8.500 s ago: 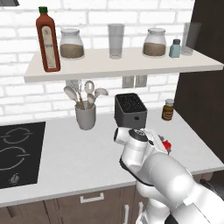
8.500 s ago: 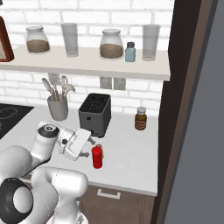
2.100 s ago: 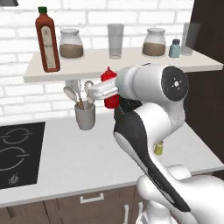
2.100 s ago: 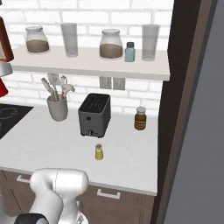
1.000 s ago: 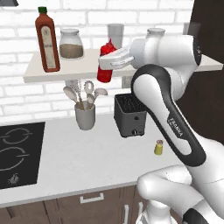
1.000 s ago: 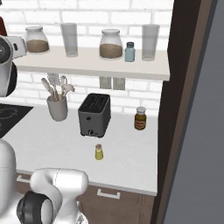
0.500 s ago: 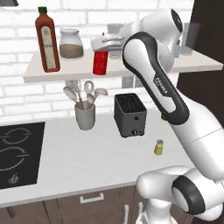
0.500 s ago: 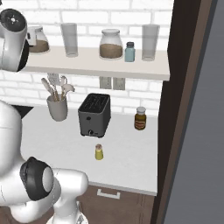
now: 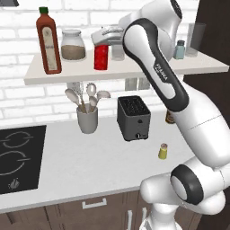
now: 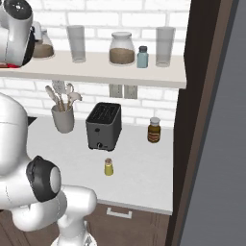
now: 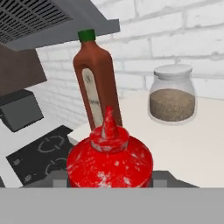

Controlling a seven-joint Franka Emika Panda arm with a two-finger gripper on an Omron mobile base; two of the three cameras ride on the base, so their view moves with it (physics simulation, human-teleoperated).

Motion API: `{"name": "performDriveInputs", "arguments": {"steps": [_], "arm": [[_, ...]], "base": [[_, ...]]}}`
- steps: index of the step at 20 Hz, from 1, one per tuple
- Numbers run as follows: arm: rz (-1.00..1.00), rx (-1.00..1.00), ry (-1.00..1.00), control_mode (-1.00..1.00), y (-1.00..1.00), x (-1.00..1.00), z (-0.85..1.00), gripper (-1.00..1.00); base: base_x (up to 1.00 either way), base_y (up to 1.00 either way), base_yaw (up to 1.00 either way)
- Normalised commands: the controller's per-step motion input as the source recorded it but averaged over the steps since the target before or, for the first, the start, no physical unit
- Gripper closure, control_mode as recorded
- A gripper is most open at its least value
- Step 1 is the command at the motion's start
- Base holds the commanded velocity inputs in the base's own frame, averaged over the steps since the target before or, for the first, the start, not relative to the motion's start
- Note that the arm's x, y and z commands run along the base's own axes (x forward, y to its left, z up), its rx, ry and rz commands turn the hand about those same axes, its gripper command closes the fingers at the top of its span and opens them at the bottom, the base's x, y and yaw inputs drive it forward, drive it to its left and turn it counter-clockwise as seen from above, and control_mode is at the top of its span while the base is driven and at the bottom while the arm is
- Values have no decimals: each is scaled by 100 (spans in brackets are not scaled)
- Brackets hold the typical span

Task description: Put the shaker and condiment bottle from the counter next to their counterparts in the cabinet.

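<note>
- Gripper (image 9: 104, 39): clamped on the red bottle (image 9: 101, 57), upright at shelf (image 9: 134, 69) level; whether its base touches the board cannot be told.
- Hand view: fingers show at both sides of the bottle; nozzle (image 11: 108, 122) points up.
- Sauce bottle (image 9: 48, 41) and jar (image 9: 72, 45) stand left of the red bottle.
- Shaker (image 9: 163, 151) stands on the counter (image 9: 90, 157), right of the toaster (image 9: 133, 117).
- Blue shaker (image 9: 179, 49): not hidden by the arm.

The table (image 9: 90, 166) and wall shelf (image 9: 134, 69) are viewed forward and down from behind the arm, from its left and right; the toaster (image 10: 103, 126) is shared. The labelled bottle (image 11: 96, 83) is seen close along the end effector.
</note>
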Motion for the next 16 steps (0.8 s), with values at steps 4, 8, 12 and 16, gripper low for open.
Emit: {"name": "performDriveInputs", "arguments": {"steps": [4,8,12,16], "arm": [[6,-9,-27,-100,39,0,-32,100],[4,-3,-13,-100,22,0,-5,100],[0,5,2,-100,0,27,0,100],[0,10,8,-100,0,45,0,100]], "base": [[0,0,0],[0,0,0],[0,0,0],[0,0,0]]}}
